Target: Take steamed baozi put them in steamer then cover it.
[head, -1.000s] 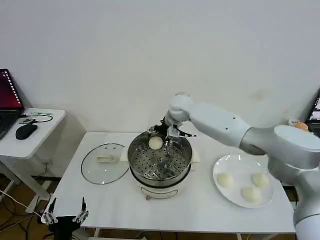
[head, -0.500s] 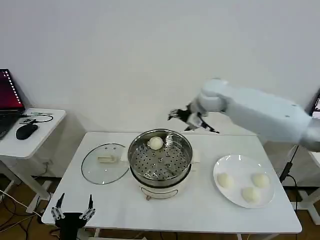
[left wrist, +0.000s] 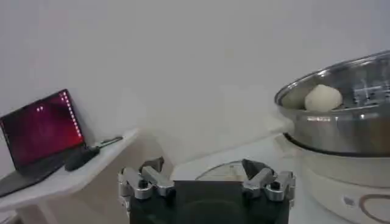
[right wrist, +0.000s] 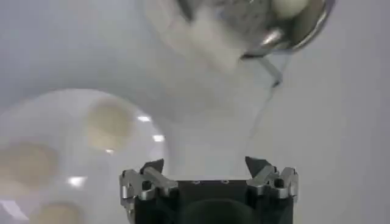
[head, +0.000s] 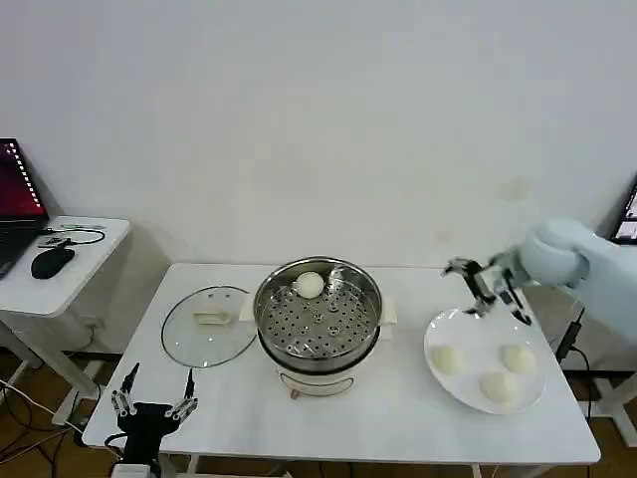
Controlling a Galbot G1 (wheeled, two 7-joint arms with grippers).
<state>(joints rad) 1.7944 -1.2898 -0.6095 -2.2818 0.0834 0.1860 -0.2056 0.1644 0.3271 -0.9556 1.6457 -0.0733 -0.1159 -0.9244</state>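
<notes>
Steel walls of the steamer (head: pixel 318 317) are ringing a single bun (head: pixel 310 285), which is now sitting alone on the holed floor toward the back. The right gripper (head: pixel 486 284), which a second ago was down at that bun inside the pot, has swung away to the right and is now hovering above the back edge of the white plate (head: pixel 453 328), its fingers spread wide and carrying nothing. Three more buns (head: pixel 448 359) are waiting on that plate, so one drop looks finished and the arm is probably lining up for the next pickup. The glass lid (head: pixel 209 325) is lying flat on the table (head: pixel 398 423) just left of the steamer, not yet needed. The left gripper (head: pixel 154 409) is idling open by the table's front left corner.
</notes>
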